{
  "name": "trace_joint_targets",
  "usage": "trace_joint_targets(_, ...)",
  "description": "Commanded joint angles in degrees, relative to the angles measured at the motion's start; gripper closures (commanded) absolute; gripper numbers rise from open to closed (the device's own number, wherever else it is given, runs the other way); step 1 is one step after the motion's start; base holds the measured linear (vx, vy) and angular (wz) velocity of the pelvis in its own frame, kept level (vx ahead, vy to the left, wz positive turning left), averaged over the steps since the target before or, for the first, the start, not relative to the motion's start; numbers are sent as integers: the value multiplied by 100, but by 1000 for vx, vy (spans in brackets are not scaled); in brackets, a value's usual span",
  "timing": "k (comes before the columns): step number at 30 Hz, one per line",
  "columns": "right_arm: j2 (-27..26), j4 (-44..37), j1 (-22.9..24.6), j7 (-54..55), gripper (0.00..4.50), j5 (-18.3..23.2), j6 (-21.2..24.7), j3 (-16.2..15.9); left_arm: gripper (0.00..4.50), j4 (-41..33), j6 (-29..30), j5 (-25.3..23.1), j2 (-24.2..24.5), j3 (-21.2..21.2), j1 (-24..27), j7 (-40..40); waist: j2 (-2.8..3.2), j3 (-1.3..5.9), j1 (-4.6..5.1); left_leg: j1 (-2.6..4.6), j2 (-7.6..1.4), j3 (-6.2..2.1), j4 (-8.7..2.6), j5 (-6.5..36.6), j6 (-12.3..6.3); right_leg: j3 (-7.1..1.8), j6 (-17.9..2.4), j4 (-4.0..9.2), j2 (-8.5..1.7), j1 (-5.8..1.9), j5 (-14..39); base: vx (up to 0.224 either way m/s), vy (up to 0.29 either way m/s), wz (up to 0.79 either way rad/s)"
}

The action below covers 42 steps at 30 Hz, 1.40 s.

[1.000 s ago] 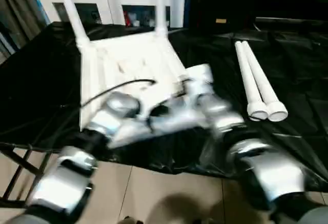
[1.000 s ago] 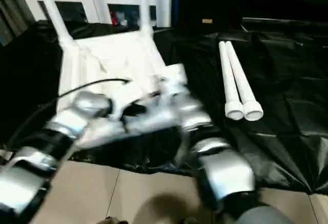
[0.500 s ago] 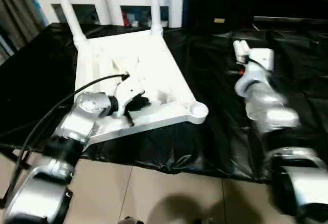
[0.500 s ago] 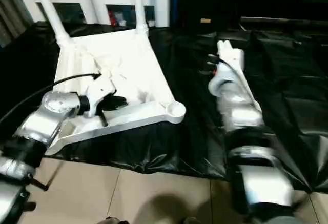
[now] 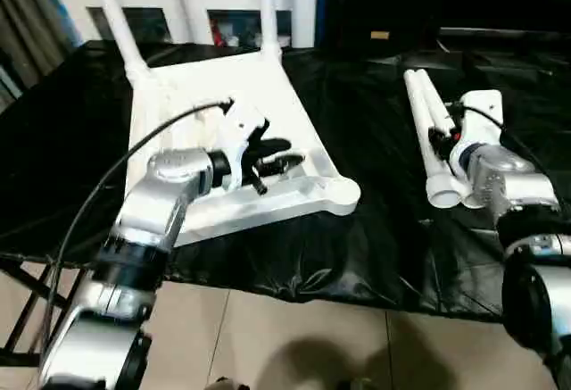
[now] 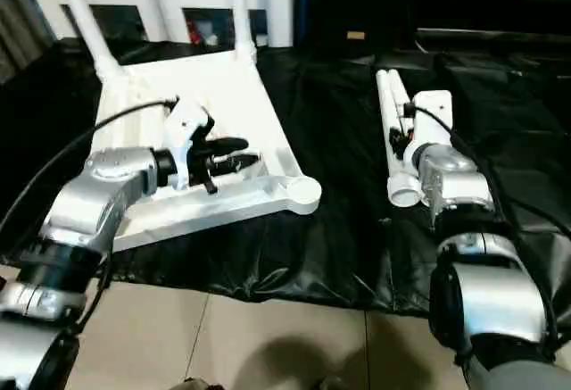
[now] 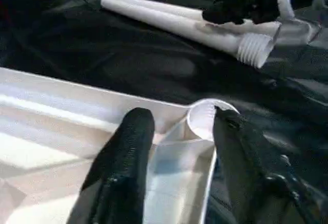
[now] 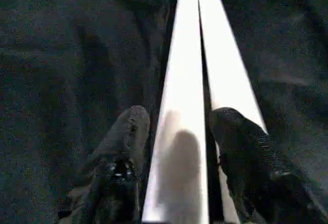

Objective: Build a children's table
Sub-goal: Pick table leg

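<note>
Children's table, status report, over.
Both grippers open: left gripper over tabletop, right gripper straddling a loose leg. Two legs fitted. Nothing in the way.

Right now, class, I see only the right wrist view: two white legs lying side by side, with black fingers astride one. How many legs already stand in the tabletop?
Observer: Two upright legs stand in the far corner sockets of the tabletop.
Operator: Where is the left gripper?
Observer: The left gripper hovers open over the tabletop's ribbed underside, beside the empty near socket.
Operator: Which way do the loose legs point?
Observer: The loose legs lie with their threaded ends towards the robot.
</note>
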State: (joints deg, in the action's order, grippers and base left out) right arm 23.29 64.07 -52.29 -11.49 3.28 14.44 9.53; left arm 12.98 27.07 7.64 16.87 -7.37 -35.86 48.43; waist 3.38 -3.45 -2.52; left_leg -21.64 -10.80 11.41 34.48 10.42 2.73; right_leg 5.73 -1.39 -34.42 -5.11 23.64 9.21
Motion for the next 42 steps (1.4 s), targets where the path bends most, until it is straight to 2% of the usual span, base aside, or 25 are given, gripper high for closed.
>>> trace_joint_targets(1,3,210,-217,41,181,-80,7,-59,191,-259,182,30,123,-92,63,21,-57,496,-40,55,-182,-108,-284,826,-447,-243,-1431,337,-305,-363,1061,0,0,0)
trace_joint_targets(4,-27,434,-315,173,160,-158,-63,-67,181,-370,252,-6,224,-156,117,33,-58,501,-57,19,-177,-102,-260,667,-520,-244,-1504,297,-303,-353,825,0,0,0)
trace_joint_targets(6,-35,603,-390,295,141,-186,-131,-60,156,-442,272,-54,274,-181,147,35,-51,482,-66,24,-178,-98,-264,780,-507,-240,-1486,316,-308,-341,971,0,0,0)
trace_joint_targets(9,-28,858,-511,446,129,-307,-77,-136,147,-527,276,-163,363,-236,170,10,-40,469,-81,51,-184,-100,-276,971,-388,-241,-1418,340,-304,-317,1228,0,0,0)
trace_joint_targets(10,-33,932,-553,363,115,-263,-28,-79,145,-536,301,-152,401,-264,161,53,-18,456,-89,60,-185,-105,-282,1127,-313,-241,-1366,350,-306,-310,1363,0,0,0)
trace_joint_targets(12,-38,971,-576,285,115,-218,1,-30,145,-546,331,-134,423,-281,157,87,-27,457,-88,57,-188,-107,-288,1183,-285,-242,-1348,348,-307,-319,1372,0,0,0)
trace_joint_targets(15,22,1105,-670,384,115,-361,254,-132,145,-561,349,-144,557,-333,146,196,-5,455,-103,53,-182,-117,-291,1228,-227,-237,-1336,338,-299,-315,1369,0,0,0)
trace_joint_targets(24,89,1332,-834,141,115,-199,855,49,145,-672,466,-87,841,-460,116,543,-10,462,-133,37,-183,-116,-277,1180,-230,-241,-1415,305,-311,-322,1259,0,0,0)
trace_joint_targets(26,102,1394,-910,-387,115,-143,1348,103,145,-760,563,-18,967,-519,110,727,-3,456,-143,34,-192,-121,-280,1193,-236,-241,-1437,299,-316,-325,1237,0,0,0)
trace_joint_targets(28,114,1403,-923,-487,115,-173,1427,69,145,-777,574,-2,993,-535,109,780,3,454,-141,35,-194,-122,-283,1242,-234,-240,-1461,294,-308,-325,1232,0,0,0)
trace_joint_targets(31,204,1442,-985,-783,115,-332,1814,-93,145,-955,717,108,1175,-646,132,1115,4,450,-155,38,-195,-123,-281,1231,-212,-246,-1489,293,-316,-323,1232,0,0,0)
trace_joint_targets(37,275,1458,-1048,-1336,170,-608,2154,-397,142,-1176,911,230,1367,-776,169,1425,-20,436,-169,42,-199,-123,-284,1308,-138,-254,-1455,305,-329,-316,1427,0,0,0)
trace_joint_targets(42,269,1455,-1010,-1593,210,-797,2268,-604,142,-1172,990,281,1380,-749,124,1447,-33,435,-185,39,-199,-125,-278,1235,-126,-259,-1405,303,-337,-318,1505,0,0,0)
